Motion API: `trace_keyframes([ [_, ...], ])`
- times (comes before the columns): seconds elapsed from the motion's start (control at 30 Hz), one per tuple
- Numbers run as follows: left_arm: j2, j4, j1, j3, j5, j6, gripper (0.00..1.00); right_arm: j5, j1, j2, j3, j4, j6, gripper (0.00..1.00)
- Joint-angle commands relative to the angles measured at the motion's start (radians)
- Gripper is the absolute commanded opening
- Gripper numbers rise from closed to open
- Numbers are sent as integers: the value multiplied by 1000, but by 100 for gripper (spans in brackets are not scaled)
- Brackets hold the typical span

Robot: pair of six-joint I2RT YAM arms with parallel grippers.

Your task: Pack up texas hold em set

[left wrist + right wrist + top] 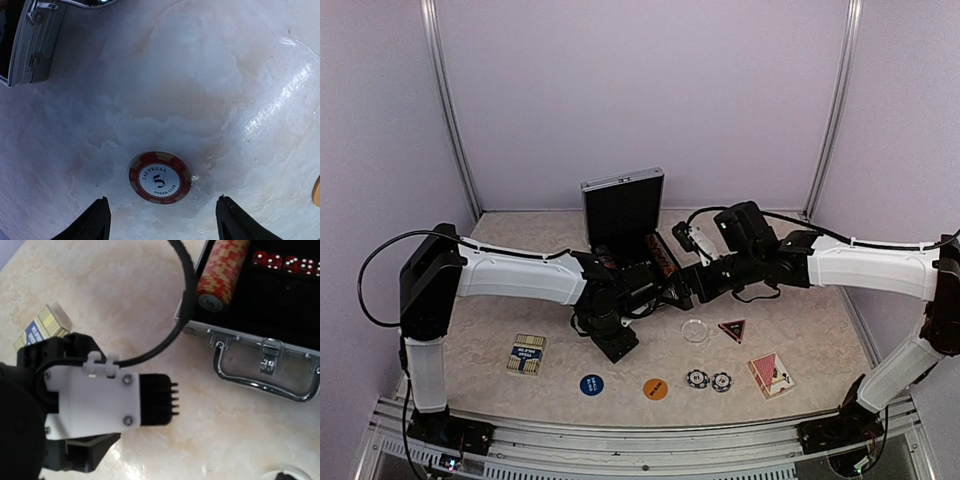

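The silver briefcase stands open at the back, with a row of red chips and red dice in its black lining; its handle faces the front. In the left wrist view a red "5" poker chip lies flat on the table. My left gripper is open just above it, fingers apart and touching nothing. My right gripper hovers at the case's front edge. Its fingers are out of its wrist view, where nothing shows held.
Along the front lie a blue-yellow card deck, a blue disc, an orange disc, two striped chips and a red card deck. A clear disc and a dark triangle sit right of centre. The two wrists are close together.
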Motion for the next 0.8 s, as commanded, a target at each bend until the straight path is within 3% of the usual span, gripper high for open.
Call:
trace_keyframes([
  [0.0, 24, 10, 4, 9, 7, 20, 72, -30, -6, -6, -33, 39, 12, 100],
  [0.3, 56, 66, 49, 11, 112, 71, 70, -39, -5, -21, -48, 44, 17, 100],
  [0.63, 61, 86, 79, -15, 165, 81, 51, -47, -6, -16, -35, 48, 20, 100],
  [0.77, 63, 86, 86, -22, 171, 79, 49, -49, -5, -10, -26, 47, 19, 100],
])
